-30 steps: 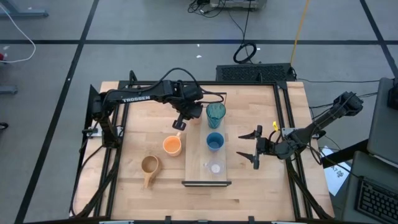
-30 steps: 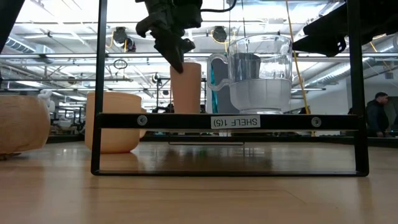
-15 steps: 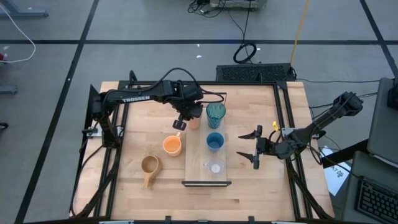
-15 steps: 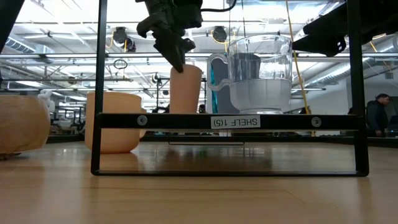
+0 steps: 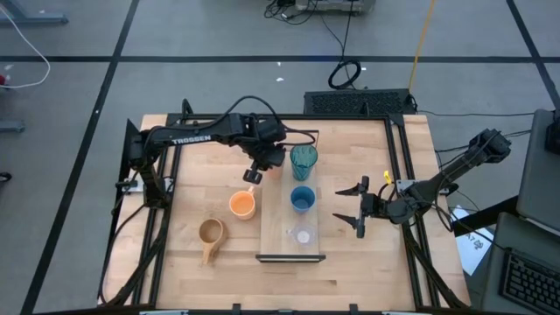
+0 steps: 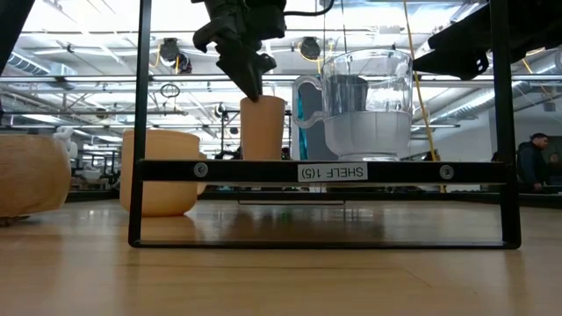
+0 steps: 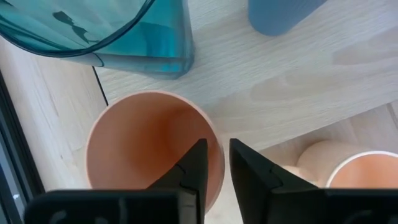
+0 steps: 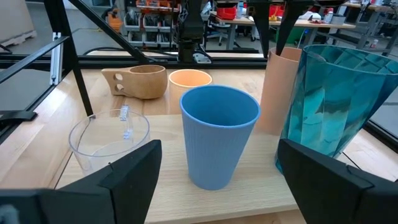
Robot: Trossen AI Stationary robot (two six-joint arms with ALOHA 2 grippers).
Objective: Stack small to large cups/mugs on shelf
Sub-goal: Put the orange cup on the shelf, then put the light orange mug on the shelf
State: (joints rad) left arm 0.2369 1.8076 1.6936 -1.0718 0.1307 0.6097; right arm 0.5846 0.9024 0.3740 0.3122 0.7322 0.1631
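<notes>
A robotics lab: framed wooden table (image 5: 219, 262), loose floor cables (image 5: 346, 72), cluttered workbenches (image 8: 217, 15) behind.

Overhead looks down; low level; both share shelf (image 5: 292, 234).

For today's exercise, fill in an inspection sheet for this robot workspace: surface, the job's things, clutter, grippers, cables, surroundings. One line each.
Surface: wooden tabletop, no spills seen.
Job's things: on the shelf stand the teal tumbler, blue cup and clear glass. The tall orange cup is beside the tumbler at the shelf's edge. The orange mug and tan mug sit on the tabletop, off the shelf.
Clutter: nothing seen.
Grippers: left gripper is part open around the orange cup's rim, one finger inside, one outside. Right gripper is open, right of the shelf, empty.
Cables: black cables along the left arm and on the floor.
Surroundings: a person far behind.
</notes>
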